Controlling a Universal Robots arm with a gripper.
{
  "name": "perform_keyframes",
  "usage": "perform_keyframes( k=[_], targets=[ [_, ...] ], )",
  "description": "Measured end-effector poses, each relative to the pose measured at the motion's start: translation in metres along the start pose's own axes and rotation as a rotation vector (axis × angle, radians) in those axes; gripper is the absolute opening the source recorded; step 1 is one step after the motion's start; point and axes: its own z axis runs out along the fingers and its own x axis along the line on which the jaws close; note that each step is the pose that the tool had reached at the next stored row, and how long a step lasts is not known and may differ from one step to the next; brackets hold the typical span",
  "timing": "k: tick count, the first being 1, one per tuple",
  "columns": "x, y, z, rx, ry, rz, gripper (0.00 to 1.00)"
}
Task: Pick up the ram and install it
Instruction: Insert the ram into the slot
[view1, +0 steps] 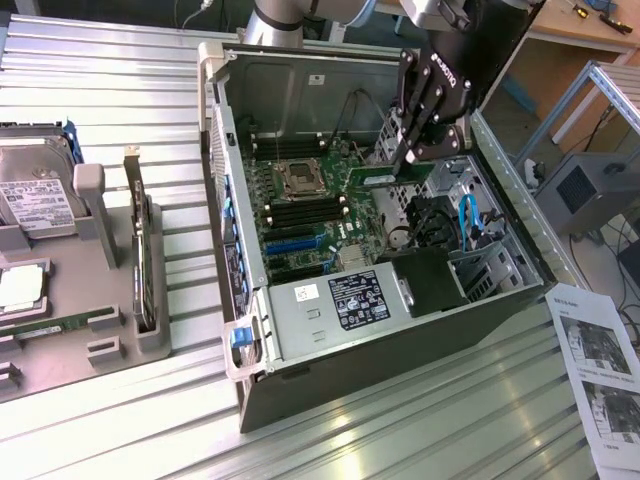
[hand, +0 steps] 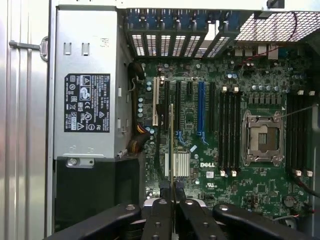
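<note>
Plainly, the end effector (view1: 408, 160) hangs inside the open computer case (view1: 500, 330), with its black fingers (hand: 162, 192) closed on the ram (view1: 380, 178). In the exterior view the ram shows as a long, narrow green strip, lying roughly level just below the fingers. It sits over the side of the motherboard (view1: 300, 215) nearest the drive cage. In the wrist view the ram (hand: 171, 142) is seen edge-on, as a thin pale-green line running straight out from between the fingertips of the end effector (hand: 172, 187). There it lies over the expansion slots and just beside a small silver heatsink (hand: 179, 165). Its chips cannot be made out in either view.

The stick is clear of the board and sits in no slot. The black memory slots (hand: 229, 131) flank the CPU socket (hand: 262, 137) and lie well apart from the ram. The grey power supply (view1: 335, 305), with its black label, fills the near end of the case.

On the ribbed metal desk (view1: 120, 80), towards the exterior view's left, stands a grey holder (view1: 110, 340). It carries a silver-labelled hard drive (view1: 30, 195) and a dark card standing upright (view1: 140, 260). A printed sheet (view1: 600, 370) lies on the desk at the exterior view's right.
</note>
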Motion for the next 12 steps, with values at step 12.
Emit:
perform_keyframes(
  k=[12],
  targets=[
    [-0.060, 0.0232, 0.0376, -0.0001, 0.0011, 0.009, 0.12]
  ],
)
